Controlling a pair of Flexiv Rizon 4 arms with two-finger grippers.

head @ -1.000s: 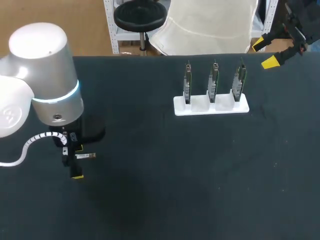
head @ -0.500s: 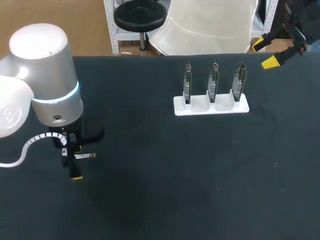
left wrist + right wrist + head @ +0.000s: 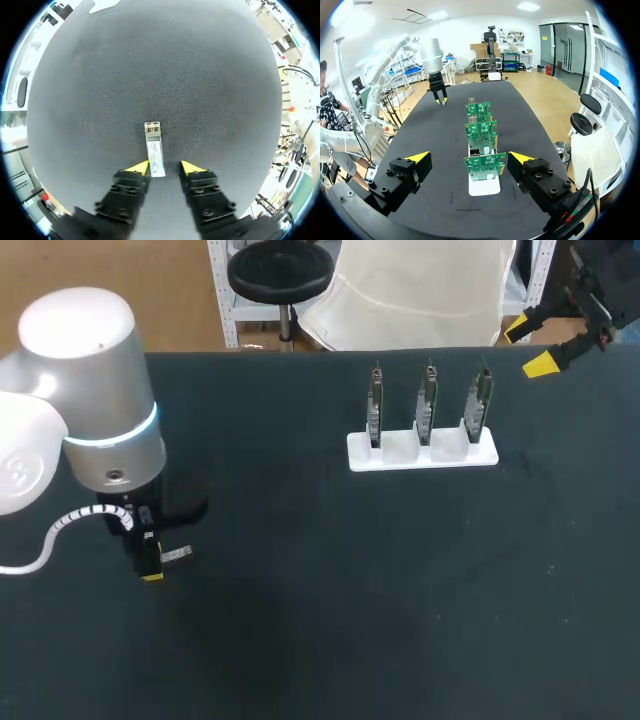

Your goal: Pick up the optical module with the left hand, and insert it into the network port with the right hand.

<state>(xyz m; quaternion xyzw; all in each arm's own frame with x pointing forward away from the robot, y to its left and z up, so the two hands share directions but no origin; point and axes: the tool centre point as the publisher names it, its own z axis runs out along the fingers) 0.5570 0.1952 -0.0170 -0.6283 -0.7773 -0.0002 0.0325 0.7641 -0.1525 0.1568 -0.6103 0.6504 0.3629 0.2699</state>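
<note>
The black table [image 3: 400, 590] shows a job barely begun. The left arm [image 3: 90, 400] stands over the near left part of it. The right gripper [image 3: 470, 157] hangs wide open and empty above the far right edge, facing down the row of three circuit boards [image 3: 481, 135]. These stand upright in a white stand [image 3: 422, 452], well apart from the left arm.

Nothing has been lifted yet, I'd say. The left gripper [image 3: 164, 168] is down at the cloth with its fingers narrowly parted around the near end of the optical module [image 3: 154, 152]. One yellow tip is just beside it or touching, and the other shows a clear gap, so it isn't clamped. Closing, lifting, passing it to the right arm and plugging it into a port all remain.

The module lies flat. Its long axis runs straight out ahead between the fingers, metal end away from the gripper. From overhead it points roughly toward the table's right side.
</note>
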